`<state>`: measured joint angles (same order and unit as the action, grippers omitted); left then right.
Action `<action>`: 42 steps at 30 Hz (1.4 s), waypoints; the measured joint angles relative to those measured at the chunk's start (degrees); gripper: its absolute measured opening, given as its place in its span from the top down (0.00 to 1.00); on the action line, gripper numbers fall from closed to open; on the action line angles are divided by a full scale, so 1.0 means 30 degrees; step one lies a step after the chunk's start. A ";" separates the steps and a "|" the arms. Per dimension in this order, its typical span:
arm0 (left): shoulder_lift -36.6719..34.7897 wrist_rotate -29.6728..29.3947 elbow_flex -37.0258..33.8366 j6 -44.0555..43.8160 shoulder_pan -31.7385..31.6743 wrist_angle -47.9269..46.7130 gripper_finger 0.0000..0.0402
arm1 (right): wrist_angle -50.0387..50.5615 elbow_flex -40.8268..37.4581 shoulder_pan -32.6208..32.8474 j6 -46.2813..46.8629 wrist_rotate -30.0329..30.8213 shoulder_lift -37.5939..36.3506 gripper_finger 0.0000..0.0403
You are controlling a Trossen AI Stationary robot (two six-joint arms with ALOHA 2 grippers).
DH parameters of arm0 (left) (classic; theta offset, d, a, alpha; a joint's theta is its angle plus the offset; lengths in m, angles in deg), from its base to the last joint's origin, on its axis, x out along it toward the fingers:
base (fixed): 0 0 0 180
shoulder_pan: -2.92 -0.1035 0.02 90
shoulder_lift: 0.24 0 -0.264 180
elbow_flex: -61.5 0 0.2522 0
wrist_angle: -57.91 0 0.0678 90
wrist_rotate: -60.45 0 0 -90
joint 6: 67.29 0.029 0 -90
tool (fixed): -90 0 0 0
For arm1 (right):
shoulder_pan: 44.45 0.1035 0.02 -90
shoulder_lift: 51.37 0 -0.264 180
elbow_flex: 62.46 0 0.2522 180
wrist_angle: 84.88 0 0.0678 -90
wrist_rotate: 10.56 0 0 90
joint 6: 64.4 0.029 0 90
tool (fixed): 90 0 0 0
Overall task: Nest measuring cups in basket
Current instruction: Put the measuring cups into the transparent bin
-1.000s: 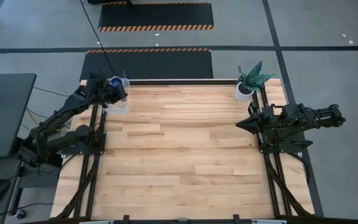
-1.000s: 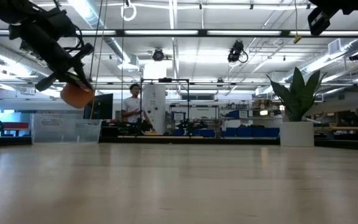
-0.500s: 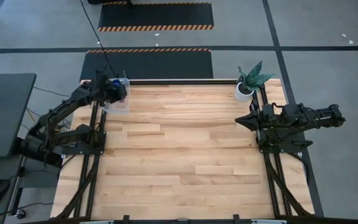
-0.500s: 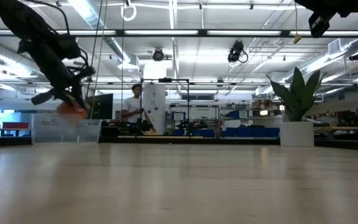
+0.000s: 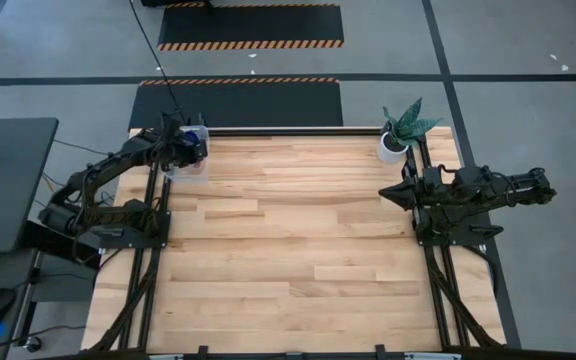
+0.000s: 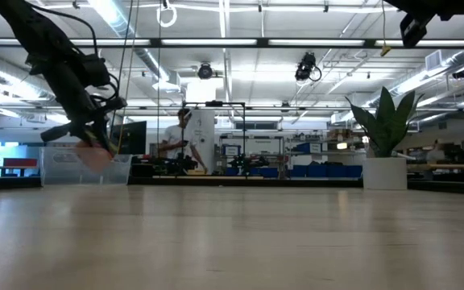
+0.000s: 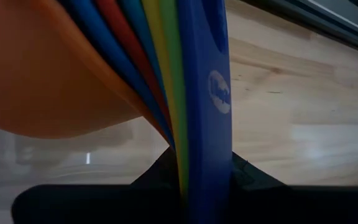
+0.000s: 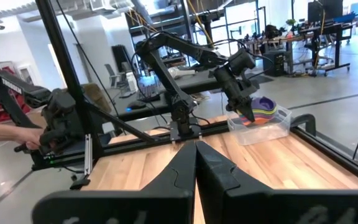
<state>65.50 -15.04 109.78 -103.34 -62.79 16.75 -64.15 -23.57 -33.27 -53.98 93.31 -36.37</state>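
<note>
The measuring cups (image 7: 73,74) are nested in one stack, orange outermost, then blues, red, yellow and green. My left gripper (image 5: 190,148) is shut on them at the table's far left corner. It holds them low inside the clear basket (image 5: 192,170). In the low view the orange cup (image 6: 94,158) shows through the basket's wall (image 6: 59,167). The stack (image 8: 261,107) and basket (image 8: 267,129) also show in the right wrist view. My right gripper (image 5: 386,197) is shut and empty, held above the table's right side. My left gripper pinches the stacked flat handles (image 7: 204,143) between its two fingers (image 7: 244,177), all layers together. It comes from above, slanting down. The bowls hang below the fingers, tilted, inside the basket. I cannot tell whether they touch its floor.
A white pot with a green plant (image 5: 396,140) stands at the far right corner, and shows in the low view (image 6: 385,169). A person (image 6: 176,138) stands in the room behind the table. A hand (image 8: 5,132) shows beside the left arm's base.
My left gripper has gone down with the stack of cups, still shut on the handles. The orange cup, which hung above the basket's rim, now sits down between the basket's walls.
</note>
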 joint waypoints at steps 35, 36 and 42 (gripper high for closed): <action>0.2718 -0.1546 -0.0015 0.2244 0.0102 -0.1331 0.80 | -0.0825 0.0000 0.0000 0.0042 -0.0015 -0.0006 0.96; 0.2718 -0.1546 -0.0015 0.2253 0.0102 -0.1331 0.80 | -0.0855 0.0000 0.0000 0.0042 -0.0015 -0.0006 0.96; 0.2718 -0.1531 -0.0015 0.2409 0.0102 -0.1355 0.74 | -0.1264 0.0000 0.0000 0.0042 -0.0015 -0.0006 0.96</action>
<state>73.65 -19.64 109.74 -96.12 -62.49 12.68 -67.94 -23.57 -33.27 -53.86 93.27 -36.39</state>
